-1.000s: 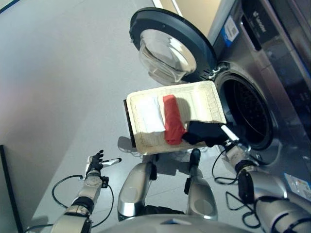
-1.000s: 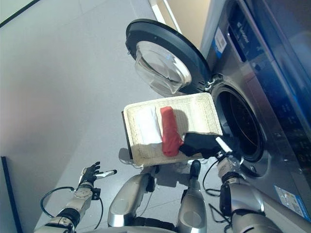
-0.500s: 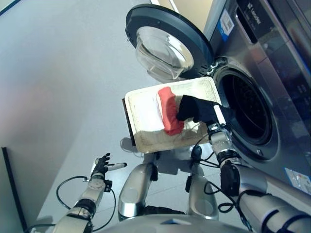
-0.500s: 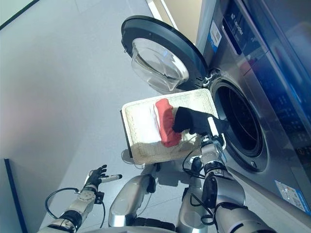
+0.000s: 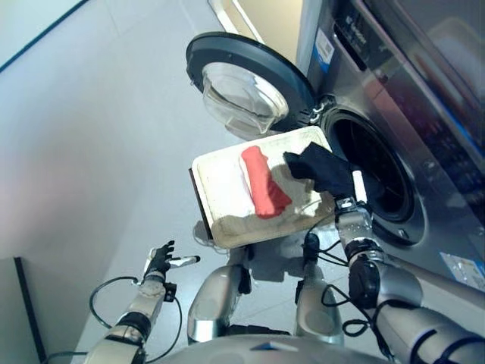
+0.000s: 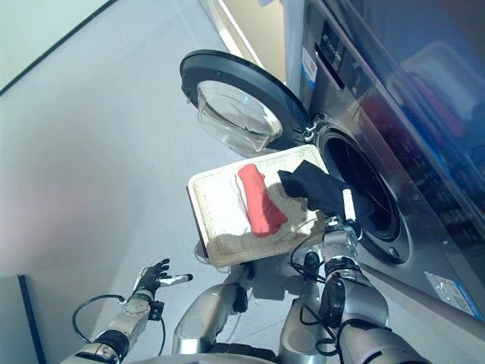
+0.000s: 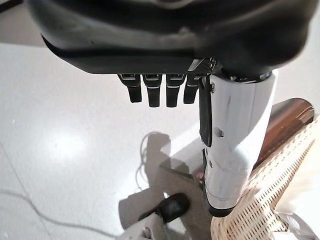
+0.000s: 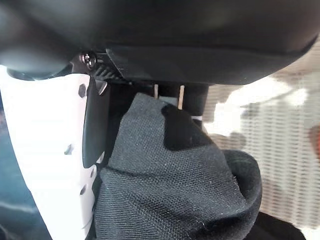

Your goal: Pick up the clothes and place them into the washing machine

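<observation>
Grey floor, washing machine (image 5: 394,98) door open. My right hand (image 5: 350,199) grips black cloth (image 5: 322,168) beside the drum mouth, above the basket (image 5: 220,220); red (image 5: 263,182) remains. Next: push it in. Left hand (image 5: 161,260) relaxed, empty.

Both arms are silver-grey with rounded metallic shells and dark joints. The left hand (image 5: 159,262) and right hand (image 5: 350,203) are dark, each thumb under a glossy white cover. Small screws dot the white cover in the right wrist view.
</observation>
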